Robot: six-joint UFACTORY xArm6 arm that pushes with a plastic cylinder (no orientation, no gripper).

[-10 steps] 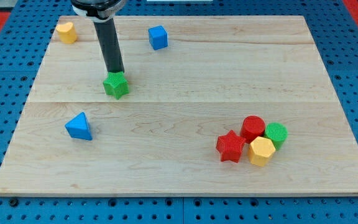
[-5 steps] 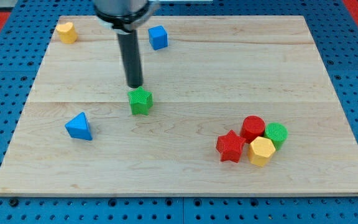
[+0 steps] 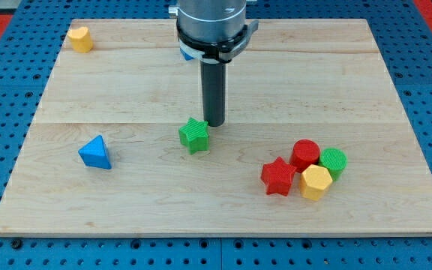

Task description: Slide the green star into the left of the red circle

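Note:
The green star (image 3: 194, 135) lies near the middle of the wooden board (image 3: 223, 202). My tip (image 3: 214, 123) stands just above and to the right of it, close to its upper right point. The red circle (image 3: 305, 154) sits at the view's lower right in a tight cluster, well to the right of the green star. A red star (image 3: 278, 177) lies against the circle's lower left side.
A yellow hexagon (image 3: 316, 182) and a green circle (image 3: 334, 162) complete the cluster. A blue triangle (image 3: 95, 152) lies at the lower left. A yellow block (image 3: 80, 38) sits at the top left corner. A blue block (image 3: 184, 52) is mostly hidden behind the arm.
The green star has slid down and to the right across the board. My tip has moved right with it and now stands at the star's upper right instead of directly above it.

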